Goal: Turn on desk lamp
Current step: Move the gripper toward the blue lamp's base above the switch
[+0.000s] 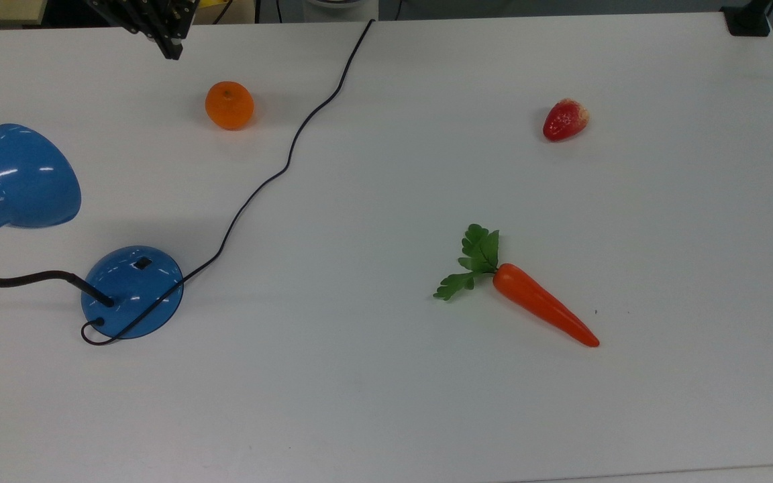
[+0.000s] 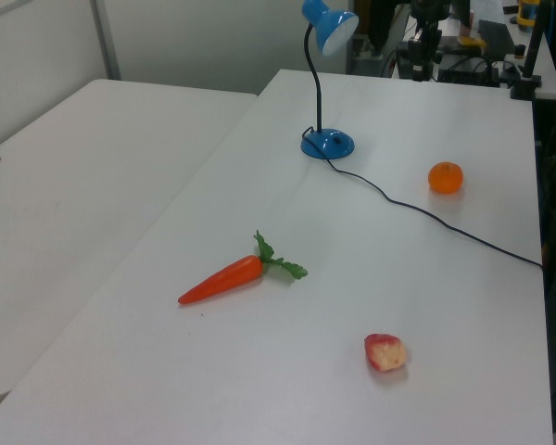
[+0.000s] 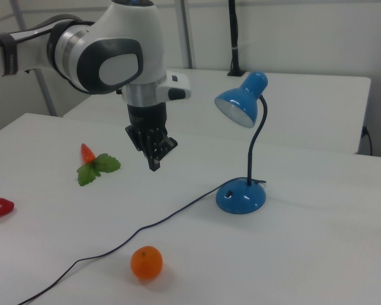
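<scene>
The desk lamp (image 1: 133, 290) is sitting unlit at the top view's lower left. The gripper (image 3: 155, 160) is hanging well apart from it, fingers seemingly pressed together, grasping nothing; the switch (image 1: 142, 263) is awaiting pressing.

Upright blue desk lamp (image 3: 244, 146), unlit

White table (image 1: 427, 416): desk lamp (image 1: 133, 292), orange (image 1: 229, 105), carrot (image 1: 544, 313), maybe strawberry (image 1: 565, 119).
</scene>
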Robot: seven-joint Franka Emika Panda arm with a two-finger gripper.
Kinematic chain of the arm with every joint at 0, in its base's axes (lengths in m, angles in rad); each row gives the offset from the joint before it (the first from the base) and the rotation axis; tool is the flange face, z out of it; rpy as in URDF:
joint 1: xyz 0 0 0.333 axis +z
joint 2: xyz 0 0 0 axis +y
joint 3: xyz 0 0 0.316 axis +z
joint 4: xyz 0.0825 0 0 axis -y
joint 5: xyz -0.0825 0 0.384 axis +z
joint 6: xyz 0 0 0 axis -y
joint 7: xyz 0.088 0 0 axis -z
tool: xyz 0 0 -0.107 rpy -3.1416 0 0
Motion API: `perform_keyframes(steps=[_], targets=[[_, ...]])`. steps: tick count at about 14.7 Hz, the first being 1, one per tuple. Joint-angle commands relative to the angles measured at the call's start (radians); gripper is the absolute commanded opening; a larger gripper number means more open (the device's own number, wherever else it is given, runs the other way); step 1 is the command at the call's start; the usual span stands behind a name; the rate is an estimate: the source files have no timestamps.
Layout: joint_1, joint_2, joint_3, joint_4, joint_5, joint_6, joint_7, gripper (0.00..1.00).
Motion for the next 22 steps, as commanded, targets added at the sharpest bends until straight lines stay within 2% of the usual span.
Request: perform_keyframes(steps=[1, 5, 14, 16, 20, 22], targets=[[-0.006, -0.013, -0.003, 0.000, 0.027, -0.006, -0.019, 0.03], [-0.006, -0.013, -0.009, -0.032, 0.046, 0.110, -0.002, 0.03], [-0.006, 0.012, -0.010, -0.175, 0.053, 0.521, 0.092, 0.03], [0.001, 0.035, -0.010, -0.203, 0.053, 0.607, 0.121, 0.03], [0.017, 0.131, -0.010, -0.200, 0.050, 0.772, 0.199, 0.02], [0.030, 0.154, -0.010, -0.198, 0.050, 0.783, 0.204, 0.02]])
